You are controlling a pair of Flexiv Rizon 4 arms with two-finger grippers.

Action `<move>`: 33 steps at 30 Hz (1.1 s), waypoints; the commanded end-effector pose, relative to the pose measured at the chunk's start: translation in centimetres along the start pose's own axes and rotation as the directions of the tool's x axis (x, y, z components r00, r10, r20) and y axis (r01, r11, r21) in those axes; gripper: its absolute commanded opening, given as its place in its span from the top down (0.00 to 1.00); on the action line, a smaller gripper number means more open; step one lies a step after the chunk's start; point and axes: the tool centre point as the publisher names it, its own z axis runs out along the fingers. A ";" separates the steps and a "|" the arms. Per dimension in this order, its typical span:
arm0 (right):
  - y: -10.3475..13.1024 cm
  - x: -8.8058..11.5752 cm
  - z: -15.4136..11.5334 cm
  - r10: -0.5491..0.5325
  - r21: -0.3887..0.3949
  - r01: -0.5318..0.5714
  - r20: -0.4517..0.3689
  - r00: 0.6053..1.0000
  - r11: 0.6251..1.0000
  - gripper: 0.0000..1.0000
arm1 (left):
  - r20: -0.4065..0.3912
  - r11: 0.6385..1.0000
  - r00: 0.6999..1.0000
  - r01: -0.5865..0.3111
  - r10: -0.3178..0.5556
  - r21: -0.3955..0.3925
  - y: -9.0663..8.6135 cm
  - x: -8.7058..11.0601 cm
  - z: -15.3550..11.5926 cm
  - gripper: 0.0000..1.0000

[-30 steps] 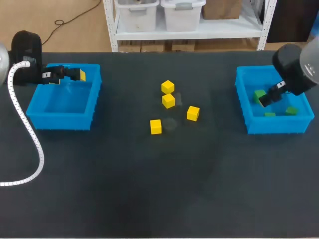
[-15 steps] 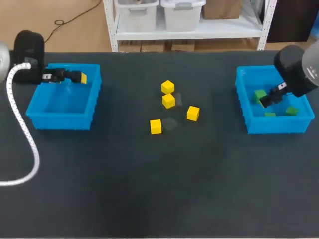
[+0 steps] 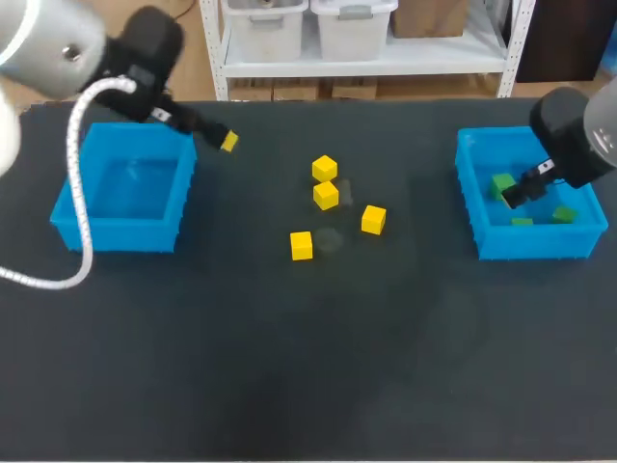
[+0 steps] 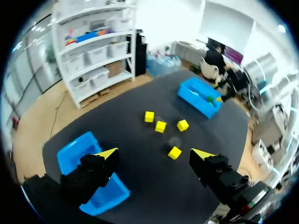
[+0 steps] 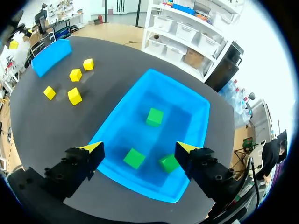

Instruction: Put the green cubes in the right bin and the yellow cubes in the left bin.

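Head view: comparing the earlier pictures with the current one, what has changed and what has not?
The left gripper swung from above the left bin to beyond its far right corner, toward the yellow cubes, open and empty. Nothing was grasped or released. The right gripper above the right bin, the green cubes inside it and the four yellow cubes kept their places.

2 open-topped rectangular blue plastic bins (image 3: 116,236) (image 3: 535,243) are counted. 4 small yellow cubes (image 3: 325,169) (image 3: 326,196) (image 3: 374,220) (image 3: 302,245) are counted, all loose between the bins. 3 small green cubes (image 5: 154,116) (image 5: 134,158) (image 5: 169,163) are counted, all inside the right-hand bin.
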 end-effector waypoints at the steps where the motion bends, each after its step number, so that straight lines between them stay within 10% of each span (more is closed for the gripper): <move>1: 0.1 0.1 0.0 0.001 0.006 -0.001 0.004 1.000 1.000 0.00 | -0.113 0.994 0.988 -0.098 0.104 0.055 0.4 -1.6 2.2 0.00; 14: 0.1 0.1 0.0 0.001 0.006 -0.001 0.004 1.000 1.000 0.00 | -0.348 0.927 0.862 -0.318 0.370 0.196 -1.8 -0.5 4.9 0.00; 33: 0.1 0.1 0.0 0.001 0.006 -0.001 0.004 1.000 1.000 0.00 | -0.487 0.883 0.736 -0.381 0.470 0.275 -4.4 0.8 8.2 0.00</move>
